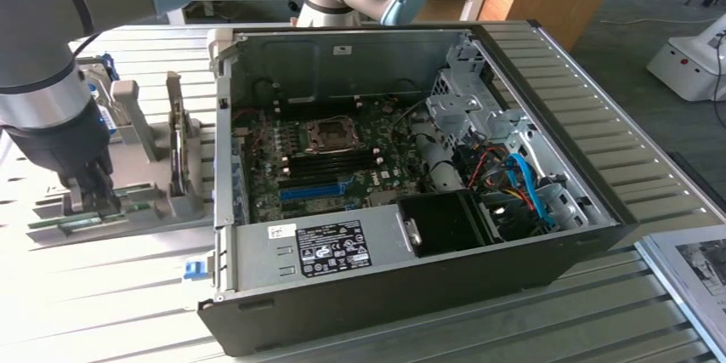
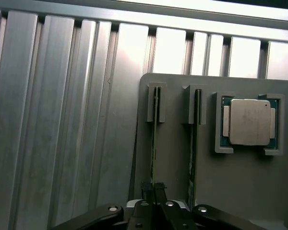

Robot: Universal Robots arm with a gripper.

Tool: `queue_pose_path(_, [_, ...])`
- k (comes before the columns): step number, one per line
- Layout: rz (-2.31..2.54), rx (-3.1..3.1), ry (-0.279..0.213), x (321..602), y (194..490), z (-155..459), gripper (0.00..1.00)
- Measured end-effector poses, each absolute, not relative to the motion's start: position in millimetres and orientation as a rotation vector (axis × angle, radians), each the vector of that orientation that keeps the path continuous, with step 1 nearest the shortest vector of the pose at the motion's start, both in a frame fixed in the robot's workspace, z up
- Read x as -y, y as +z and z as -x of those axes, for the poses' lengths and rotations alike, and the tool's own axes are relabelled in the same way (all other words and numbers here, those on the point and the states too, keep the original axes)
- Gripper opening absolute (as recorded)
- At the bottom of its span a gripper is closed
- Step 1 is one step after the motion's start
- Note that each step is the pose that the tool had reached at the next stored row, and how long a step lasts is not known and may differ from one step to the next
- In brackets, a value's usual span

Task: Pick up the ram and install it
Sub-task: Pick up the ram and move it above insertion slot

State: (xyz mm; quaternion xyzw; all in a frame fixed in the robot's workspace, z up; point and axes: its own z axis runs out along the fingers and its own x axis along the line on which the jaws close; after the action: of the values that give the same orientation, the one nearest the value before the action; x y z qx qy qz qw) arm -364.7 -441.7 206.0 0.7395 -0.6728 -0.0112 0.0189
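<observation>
The pincer (image 2: 153, 190) is clamping shut on the ram (image 2: 154, 129) in its holder (image 2: 175, 158). Lifting and installing are not yet happening.

Exterior camera sits high and back, angled down on the open computer case (image 1: 397, 295) mid-frame, my arm at the exterior view's left. Wrist camera rides on me, staring straight down past my gripper (image 2: 153, 191) (really close in). Both catch the grey fixture (image 1: 159, 220) (image 2: 173, 158) and slatted table (image 1: 102, 295) (image 2: 62, 120).
</observation>
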Motion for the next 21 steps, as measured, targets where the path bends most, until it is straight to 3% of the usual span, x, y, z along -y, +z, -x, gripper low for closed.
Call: queue_pose_path(21, [-2.294, 2.09, -0.035, 441.7, 227.4, 364.5, 0.12])
